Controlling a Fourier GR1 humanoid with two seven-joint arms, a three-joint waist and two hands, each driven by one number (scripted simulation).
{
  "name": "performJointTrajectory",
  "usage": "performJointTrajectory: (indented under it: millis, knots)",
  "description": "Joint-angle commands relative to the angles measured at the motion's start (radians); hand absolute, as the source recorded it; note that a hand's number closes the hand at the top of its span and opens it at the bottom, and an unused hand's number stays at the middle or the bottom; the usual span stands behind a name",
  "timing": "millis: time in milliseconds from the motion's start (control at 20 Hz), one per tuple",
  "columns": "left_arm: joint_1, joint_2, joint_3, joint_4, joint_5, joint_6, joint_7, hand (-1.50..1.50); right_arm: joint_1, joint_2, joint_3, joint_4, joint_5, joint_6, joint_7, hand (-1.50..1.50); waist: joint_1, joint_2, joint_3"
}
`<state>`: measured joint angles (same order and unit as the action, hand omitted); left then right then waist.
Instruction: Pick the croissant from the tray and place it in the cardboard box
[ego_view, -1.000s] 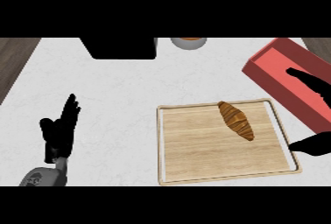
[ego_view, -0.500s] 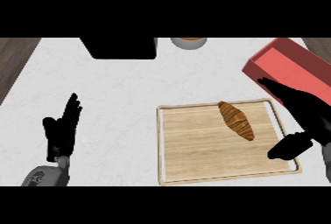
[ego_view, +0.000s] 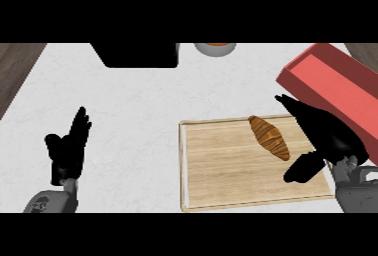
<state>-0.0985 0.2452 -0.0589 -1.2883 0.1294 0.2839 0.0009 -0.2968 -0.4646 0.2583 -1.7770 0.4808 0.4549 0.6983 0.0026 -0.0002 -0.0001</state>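
Beneath me spreads a white, faintly marbled counter top (ego_view: 148, 95), with a strip of dark wood at its far left edge. A pale, square wooden tray (ego_view: 229, 170) lies flat on it at my right. A red rectangular box (ego_view: 336, 85) sits just beyond the tray. A black block (ego_view: 140, 54) and a small round grey bowl (ego_view: 215, 49) stand at the far edge.

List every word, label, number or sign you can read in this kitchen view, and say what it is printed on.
None: the red box, wooden tray, croissant, the black object and the bowl at the counter's far edge show no readable text.
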Motion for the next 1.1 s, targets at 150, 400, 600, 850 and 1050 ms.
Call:
performJointTrajectory:
  millis: [150,400,600,850,1050]
  knots:
    - [0.023,-0.046,-0.005,-0.041,-0.057,0.01,0.007,0.0,-0.011,0.12,0.023,0.024,0.116,0.04,0.071,-1.5,0.0,0.0,0.0]
    - [-0.018,-0.028,0.071,0.084,-0.032,-0.059,-0.059,0.0,-0.037,0.175,0.018,0.117,0.188,0.016,0.041,-1.5,-0.001,0.001,0.0]
    - [-0.018,-0.018,0.06,-0.06,-0.066,-0.039,0.083,0.0,-0.08,0.196,-0.047,0.129,0.183,0.075,0.057,-1.5,0.001,0.0,0.0]
    - [0.014,-0.067,0.044,-0.08,-0.09,-0.036,0.068,0.0,-0.059,0.189,-0.06,0.212,0.252,0.052,-0.03,-1.5,0.001,0.0,0.0]
    - [0.018,-0.039,0.096,-0.038,-0.085,-0.081,0.036,0.0,-0.061,0.205,-0.071,0.226,0.286,0.083,-0.026,-1.5,0.0,0.0,0.0]
